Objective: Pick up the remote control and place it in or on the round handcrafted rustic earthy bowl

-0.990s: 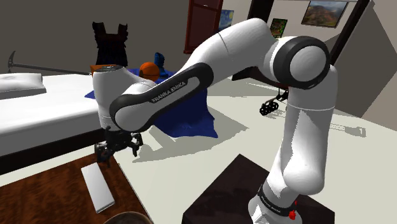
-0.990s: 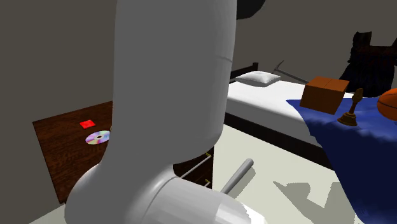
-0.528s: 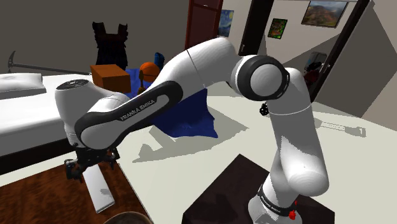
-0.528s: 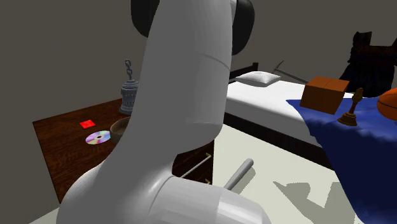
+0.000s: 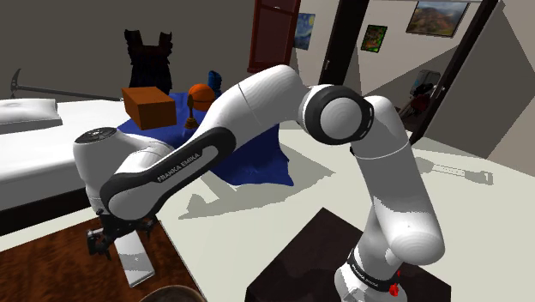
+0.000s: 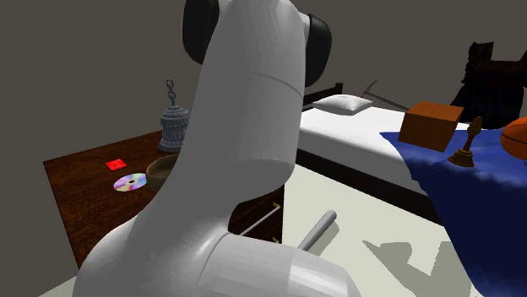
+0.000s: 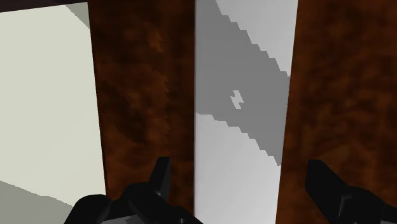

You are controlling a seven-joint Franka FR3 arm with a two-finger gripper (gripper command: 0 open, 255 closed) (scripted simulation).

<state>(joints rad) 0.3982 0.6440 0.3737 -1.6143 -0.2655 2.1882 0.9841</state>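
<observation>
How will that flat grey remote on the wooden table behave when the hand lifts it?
Probably stiff: the remote looks like a flat, straight-edged slab. It likely won't roll, since it lies flat on the table. Its plain smooth sides may slip in the open hand, which straddles it.

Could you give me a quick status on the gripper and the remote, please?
Gripper open, fingers either side of the remote, not touching. Remote flat on the wooden table. Nothing blocking the descent.

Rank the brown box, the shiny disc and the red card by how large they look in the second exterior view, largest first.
1. Brown box, clearly the largest.
2. Shiny disc, on the dark wooden table.
3. Red card, beside the disc, plainly smallest.
</observation>
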